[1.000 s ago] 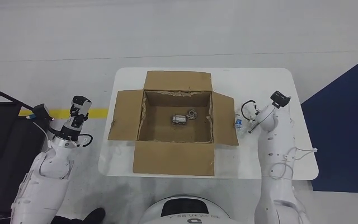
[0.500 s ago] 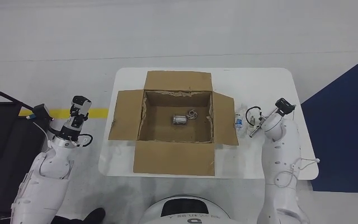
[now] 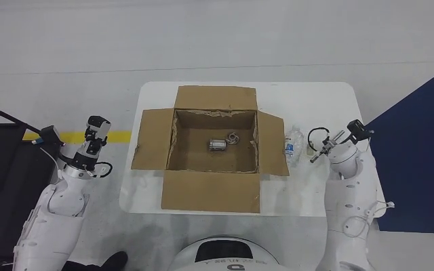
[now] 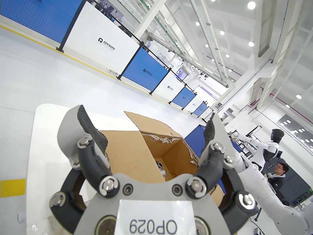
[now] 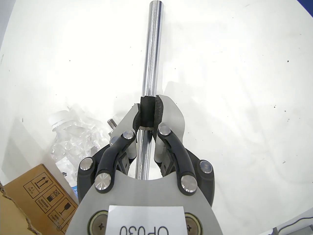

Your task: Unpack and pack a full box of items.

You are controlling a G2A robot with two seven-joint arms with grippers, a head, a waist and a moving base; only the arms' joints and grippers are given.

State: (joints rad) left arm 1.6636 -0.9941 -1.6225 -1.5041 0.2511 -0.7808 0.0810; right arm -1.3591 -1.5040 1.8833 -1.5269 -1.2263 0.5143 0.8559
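- The left pincer hangs beyond the tabletop's left edge, well apart from the box, with its two dark-padded fingers spread wide and nothing between them.
- The cardboard box sits in the middle of the white tabletop, brown with printed handling symbols on its outside, with all four flaps folded outward and lying flat. The inner edges look torn and ragged.
- On the box floor lies a small silvery metal part, with a second, ring-like metal piece just beside it, both near the centre.
- A clear plastic bottle with a white cap lies on its side on the tabletop, just beside the right flap. Its wall looks crumpled.
- The right pincer is over the tabletop, right of the bottle, clamped on a shiny, straight metal rod that sticks out well past the fingertips.
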